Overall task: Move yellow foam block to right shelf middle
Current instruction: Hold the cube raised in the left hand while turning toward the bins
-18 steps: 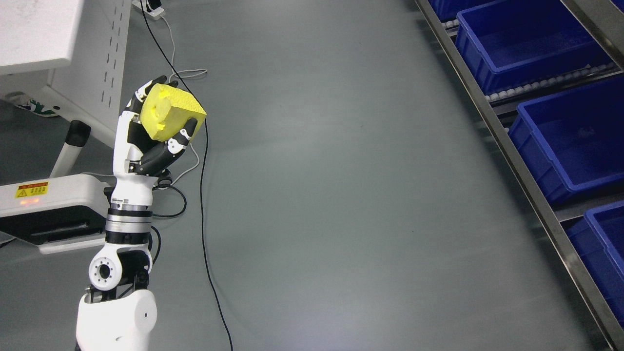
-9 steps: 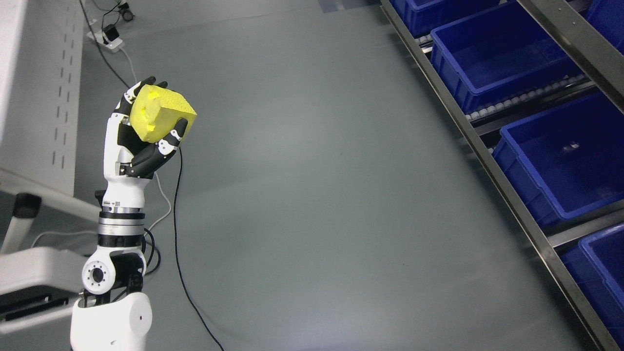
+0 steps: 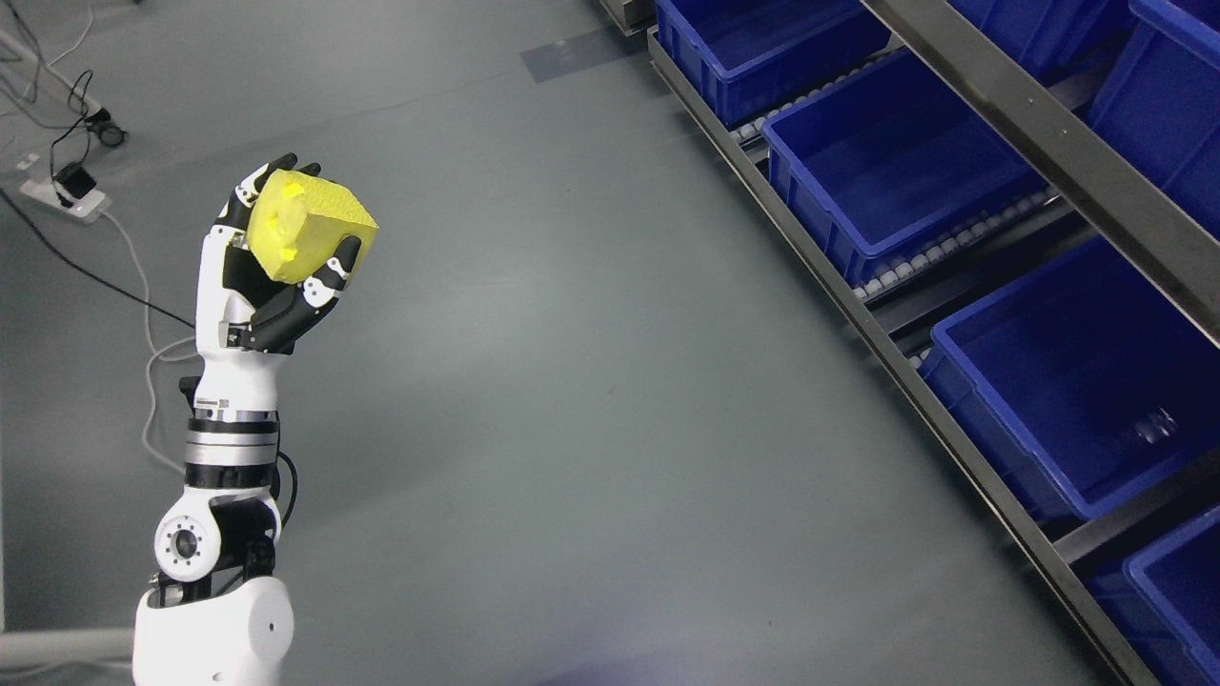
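One left hand (image 3: 272, 276) still gripping yellow foam block (image 3: 307, 227), camera swung toward blue bins (image 3: 886, 171)

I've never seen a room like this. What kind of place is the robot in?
Probably a warehouse or a robot test lab. A metal shelf holds rows of blue bins, the grey floor is bare, and cables run to a power strip.

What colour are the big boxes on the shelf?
Blue boxes, seen clearly in the head view.
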You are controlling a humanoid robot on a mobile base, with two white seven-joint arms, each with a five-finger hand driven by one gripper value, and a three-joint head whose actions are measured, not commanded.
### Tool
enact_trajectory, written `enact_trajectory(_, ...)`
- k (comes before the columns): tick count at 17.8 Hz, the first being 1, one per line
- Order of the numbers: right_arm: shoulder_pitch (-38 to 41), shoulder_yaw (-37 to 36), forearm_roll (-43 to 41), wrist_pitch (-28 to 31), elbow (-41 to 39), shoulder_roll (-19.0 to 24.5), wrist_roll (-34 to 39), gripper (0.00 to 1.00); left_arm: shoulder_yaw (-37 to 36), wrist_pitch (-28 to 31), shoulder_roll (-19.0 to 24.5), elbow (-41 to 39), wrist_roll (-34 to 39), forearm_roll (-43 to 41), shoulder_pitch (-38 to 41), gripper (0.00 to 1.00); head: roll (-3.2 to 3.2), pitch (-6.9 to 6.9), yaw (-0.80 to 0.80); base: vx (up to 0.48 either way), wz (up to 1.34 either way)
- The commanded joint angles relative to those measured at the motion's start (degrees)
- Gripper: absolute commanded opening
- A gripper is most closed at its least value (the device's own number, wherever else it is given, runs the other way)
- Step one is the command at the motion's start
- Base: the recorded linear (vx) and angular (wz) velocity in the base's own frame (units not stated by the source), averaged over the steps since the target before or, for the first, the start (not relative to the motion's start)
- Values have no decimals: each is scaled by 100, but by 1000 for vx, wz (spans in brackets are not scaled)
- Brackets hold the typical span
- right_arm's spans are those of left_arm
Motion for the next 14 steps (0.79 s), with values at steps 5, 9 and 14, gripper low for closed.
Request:
enact_trajectory(5,9,1,18,4,-100,-100,2,100,-58,-42,100,-55,-46,8,44,42,0,0,0,552,-175)
enact_trajectory(9,9,1,18,4,-100,-100,2,100,-680,-173,100,-213,-55,8,-17,42,0,0,0,530,-215)
enact_trajectory(14,9,1,18,4,-100,-100,2,100,-1472,-288,100,-213,-178,8,-736,42,0,0,0,462,-434)
